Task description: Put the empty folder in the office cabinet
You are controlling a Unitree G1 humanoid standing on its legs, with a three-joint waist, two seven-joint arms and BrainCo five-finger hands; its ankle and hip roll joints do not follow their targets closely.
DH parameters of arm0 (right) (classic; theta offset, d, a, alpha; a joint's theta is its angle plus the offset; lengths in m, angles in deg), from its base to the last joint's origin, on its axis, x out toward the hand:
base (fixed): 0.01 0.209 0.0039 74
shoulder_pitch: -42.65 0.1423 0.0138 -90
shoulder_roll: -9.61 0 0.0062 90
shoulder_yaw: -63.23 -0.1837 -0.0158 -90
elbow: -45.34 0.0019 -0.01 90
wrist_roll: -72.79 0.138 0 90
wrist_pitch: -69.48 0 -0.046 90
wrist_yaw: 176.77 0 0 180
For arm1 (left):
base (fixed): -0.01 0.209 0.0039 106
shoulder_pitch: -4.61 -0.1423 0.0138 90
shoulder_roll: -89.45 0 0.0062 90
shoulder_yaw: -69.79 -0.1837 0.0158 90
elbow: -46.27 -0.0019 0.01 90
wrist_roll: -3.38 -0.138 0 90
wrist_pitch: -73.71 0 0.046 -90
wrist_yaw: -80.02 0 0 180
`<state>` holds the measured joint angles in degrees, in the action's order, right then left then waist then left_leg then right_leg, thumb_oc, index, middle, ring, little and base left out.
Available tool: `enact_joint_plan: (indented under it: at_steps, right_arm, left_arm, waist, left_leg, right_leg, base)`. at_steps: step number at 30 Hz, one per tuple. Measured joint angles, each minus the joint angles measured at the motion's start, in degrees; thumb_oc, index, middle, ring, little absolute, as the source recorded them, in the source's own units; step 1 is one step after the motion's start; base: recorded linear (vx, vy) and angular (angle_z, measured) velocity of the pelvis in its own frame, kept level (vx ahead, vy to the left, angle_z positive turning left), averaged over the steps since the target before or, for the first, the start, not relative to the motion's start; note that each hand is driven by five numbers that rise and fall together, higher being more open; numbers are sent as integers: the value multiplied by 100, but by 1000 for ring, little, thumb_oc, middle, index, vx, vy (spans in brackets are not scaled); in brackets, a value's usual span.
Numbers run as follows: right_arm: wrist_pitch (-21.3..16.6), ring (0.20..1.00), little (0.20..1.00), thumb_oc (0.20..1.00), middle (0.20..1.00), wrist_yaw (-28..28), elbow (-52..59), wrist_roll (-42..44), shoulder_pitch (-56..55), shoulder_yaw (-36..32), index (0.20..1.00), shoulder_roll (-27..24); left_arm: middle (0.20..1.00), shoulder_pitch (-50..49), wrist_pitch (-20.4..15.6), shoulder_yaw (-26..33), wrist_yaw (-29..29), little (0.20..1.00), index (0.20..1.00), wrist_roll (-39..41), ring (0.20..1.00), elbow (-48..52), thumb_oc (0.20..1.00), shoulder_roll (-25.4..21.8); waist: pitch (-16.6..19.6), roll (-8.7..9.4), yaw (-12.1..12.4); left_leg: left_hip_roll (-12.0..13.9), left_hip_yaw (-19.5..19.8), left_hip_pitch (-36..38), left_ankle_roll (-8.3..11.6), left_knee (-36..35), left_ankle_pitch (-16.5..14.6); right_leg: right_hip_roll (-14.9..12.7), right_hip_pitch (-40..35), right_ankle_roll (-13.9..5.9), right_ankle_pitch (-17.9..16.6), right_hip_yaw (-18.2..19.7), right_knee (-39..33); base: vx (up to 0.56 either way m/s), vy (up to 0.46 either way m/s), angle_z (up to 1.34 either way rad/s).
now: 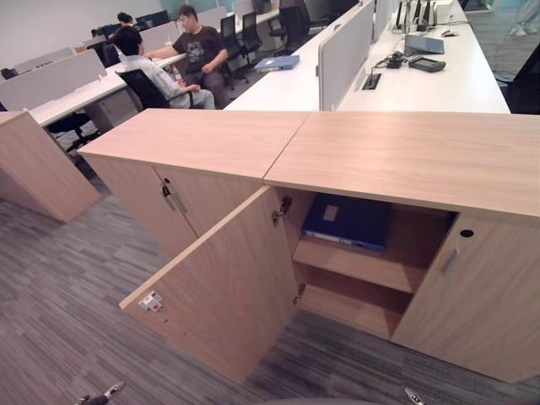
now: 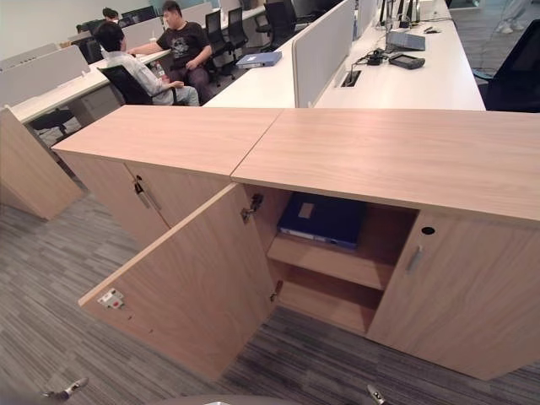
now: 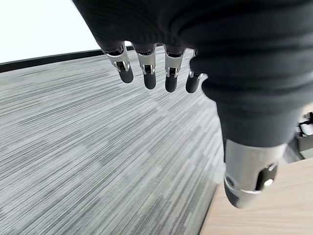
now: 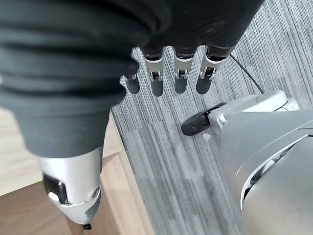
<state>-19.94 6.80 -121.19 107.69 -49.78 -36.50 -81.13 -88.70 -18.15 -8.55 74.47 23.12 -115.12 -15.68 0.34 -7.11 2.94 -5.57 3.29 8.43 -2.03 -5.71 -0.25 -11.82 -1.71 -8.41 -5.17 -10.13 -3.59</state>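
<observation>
A blue folder [image 1: 348, 221] lies flat on the upper shelf of the wooden office cabinet [image 1: 405, 160]. The cabinet's left door [image 1: 224, 291] is swung wide open toward me, and its right door [image 1: 481, 295] is shut. The lower shelf [image 1: 354, 305] holds nothing. My left hand [image 3: 149, 73] hangs low over the grey carpet, fingers straight, holding nothing. My right hand [image 4: 178, 78] hangs the same way beside the cabinet's edge, fingers relaxed and holding nothing. Their fingertips peek in at the bottom of the left eye view, well below and in front of the cabinet.
A second wooden cabinet [image 1: 194, 143] with shut doors adjoins on the left. Another wooden unit [image 1: 34, 169] stands further left. Behind are white desks with a blue folder [image 1: 277, 62], and people [image 1: 198, 46] seated there. Grey carpet [image 1: 59, 295] lies in front.
</observation>
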Motion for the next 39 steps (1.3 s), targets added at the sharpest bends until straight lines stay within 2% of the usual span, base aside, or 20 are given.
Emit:
enact_joint_plan:
  at_steps: [7,11,15,21,22,25,27,32,35,39]
  right_arm:
    - [-10,1000,1000,1000,1000,-57,1,0,26,99,1000,2]
    - [-22,1000,1000,1000,1000,-107,2,-1,45,114,1000,1]
    - [-18,1000,1000,1000,1000,-109,2,-2,26,113,1000,1]
    - [-10,1000,1000,1000,1000,-117,7,-13,84,237,1000,0]
    - [-3,1000,1000,1000,1000,-117,6,-12,77,236,1000,2]
    - [7,1000,1000,1000,1000,-117,8,-12,59,233,1000,4]
    - [9,1000,1000,1000,1000,-119,6,-12,37,225,1000,7]
    - [11,1000,1000,1000,1000,-121,8,-16,17,217,1000,88]
    - [11,1000,1000,1000,1000,-118,7,-16,-12,206,1000,202]
    - [-1,1000,1000,1000,1000,-97,8,-5,-23,207,1000,230]
  left_arm:
    - [1000,498,-15,-594,13,1000,1000,-102,1000,523,1000,-79]
    - [1000,568,-13,-742,15,1000,1000,-102,1000,882,1000,-83]
    - [1000,640,13,-970,-43,1000,1000,-109,1000,1380,1000,-40]
    - [1000,722,96,-1344,-143,1000,1000,-666,1000,1562,1000,-145]
    - [1000,718,136,-1515,-170,1000,1000,-901,1000,1883,1000,-304]
    - [1000,722,187,-1640,-223,1000,1000,-1060,1000,2552,1000,-399]
    - [1000,646,293,-1879,-215,1000,1000,-1530,1000,3008,1000,-542]
    - [1000,374,403,-1923,-187,1000,1000,-1901,1000,3725,1000,-508]
    - [1000,52,476,-2330,-37,1000,1000,-2146,1000,4631,1000,-584]
    - [1000,-645,467,-2595,377,1000,1000,-1581,1000,5786,1000,-533]
  waist:
    - [154,145,0]
    - [181,195,-68]
    - [142,178,-87]
    - [116,168,-56]
    - [76,194,-44]
    - [74,184,-23]
    - [47,222,5]
    - [32,242,105]
    - [10,262,246]
    - [-17,267,322]
  left_leg:
    - [3,-18,-6,-33,0,23]
    - [12,-55,-3,-35,6,24]
    - [37,-70,31,-35,53,26]
    - [41,-60,71,-20,-2,12]
    - [38,-43,25,-2,-3,-2]
    - [39,-47,27,-1,-2,16]
    - [39,-52,20,-22,-2,33]
    - [37,-19,27,-25,-1,35]
    - [18,11,27,-30,0,40]
    - [-42,62,17,-33,1,44]
  right_leg:
    - [4,4,5,-23,8,-25]
    - [20,-55,11,-97,5,-174]
    - [47,-105,9,-141,-2,-178]
    - [52,-138,-9,-119,-3,-177]
    - [47,-128,-3,-121,-3,-177]
    - [43,-101,7,-135,-4,-177]
    - [44,-92,6,-140,-3,-178]
    - [44,-119,0,-167,-17,-178]
    - [23,-133,3,-179,-30,-178]
    - [-45,-144,-23,-192,-75,-177]
  base:
    - [0,-7,-1]
    - [2,-14,-4]
    - [7,-15,-1]
    - [1,-3,1]
    - [0,0,0]
    - [0,-7,1]
    - [0,0,0]
    - [1,-9,5]
    - [-10,-10,5]
    - [2,-5,8]
